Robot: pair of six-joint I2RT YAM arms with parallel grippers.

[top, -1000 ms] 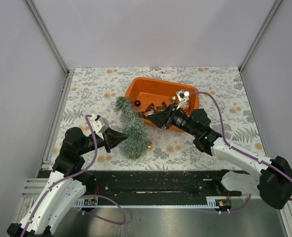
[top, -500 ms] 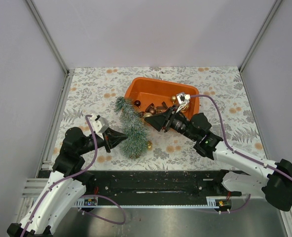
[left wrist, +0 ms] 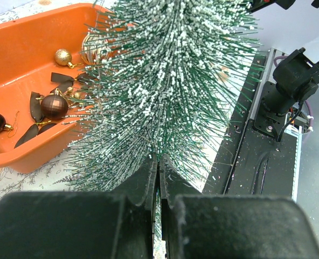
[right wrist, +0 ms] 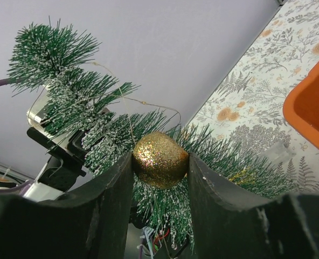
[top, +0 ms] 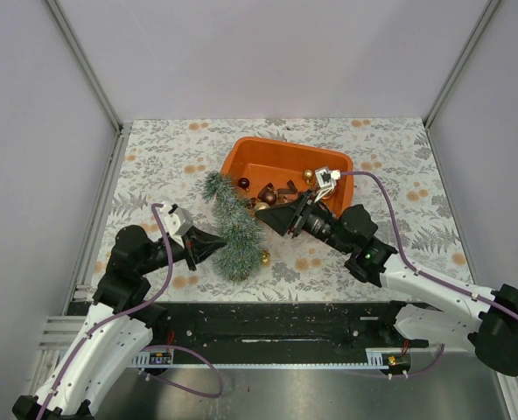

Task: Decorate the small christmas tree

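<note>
Left jaws (left wrist: 158, 160) clenched on small christmas tree (left wrist: 170, 81), right jaws (right wrist: 160, 156) grasping gold bauble (right wrist: 159, 163) against needles

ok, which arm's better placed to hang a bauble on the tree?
Right. The right gripper holds a gold bauble right by the small christmas tree; the left gripper is shut on its lower needles, apparently steadying it.

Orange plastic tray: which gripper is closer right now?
Right. The right gripper, holding a glittery gold bauble, is at the orange tray's near edge; the left gripper is left of the frosted green bristly tree, shut on its lower needles.
</note>
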